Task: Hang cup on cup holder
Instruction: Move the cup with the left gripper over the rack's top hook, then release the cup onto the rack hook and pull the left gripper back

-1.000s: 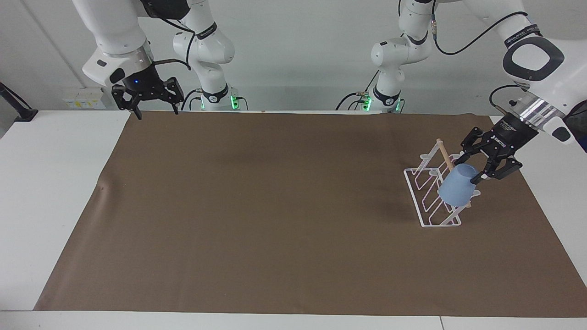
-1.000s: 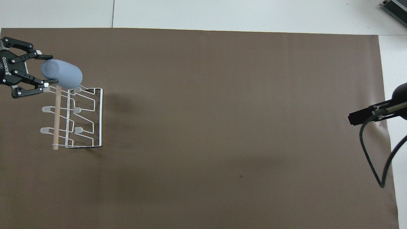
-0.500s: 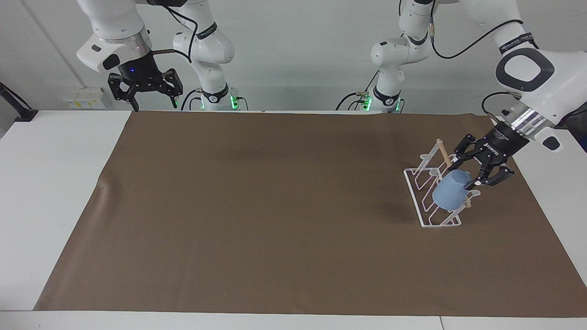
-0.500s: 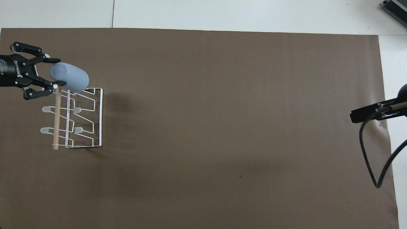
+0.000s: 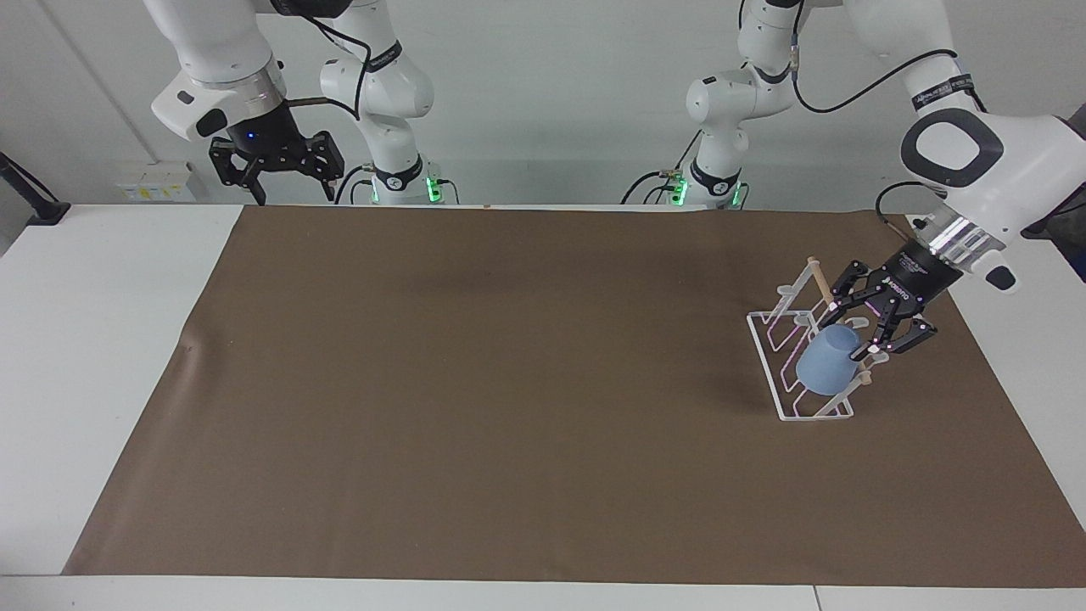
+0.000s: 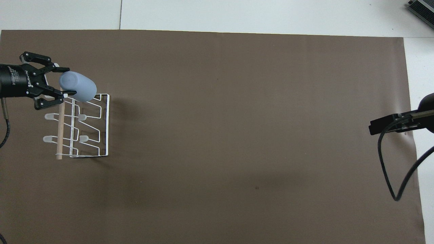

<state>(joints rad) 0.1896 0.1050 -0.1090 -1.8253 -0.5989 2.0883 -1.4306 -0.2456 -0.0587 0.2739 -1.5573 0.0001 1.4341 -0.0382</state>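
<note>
The light-blue cup (image 5: 823,365) is tilted, mouth down, over the white wire cup holder (image 5: 774,367) at the left arm's end of the table. It is at the holder's end farther from the robots. My left gripper (image 5: 855,331) is shut on the cup's closed end, just above the wooden dowel (image 5: 818,277). I cannot tell whether a prong is inside the cup. In the overhead view the cup (image 6: 78,88) covers the holder's (image 6: 107,126) farthest prongs, with the left gripper (image 6: 67,81) beside it. My right gripper (image 5: 288,197) is open and empty, waiting in the air over the mat at the right arm's end.
A brown mat (image 5: 509,382) covers most of the white table (image 5: 93,339). A black part with a looping cable (image 6: 390,162) hangs over the mat at the right arm's end in the overhead view.
My left gripper has lowered the cup onto the holder's farther end and tipped it more mouth-down. My right gripper has shifted slightly.
</note>
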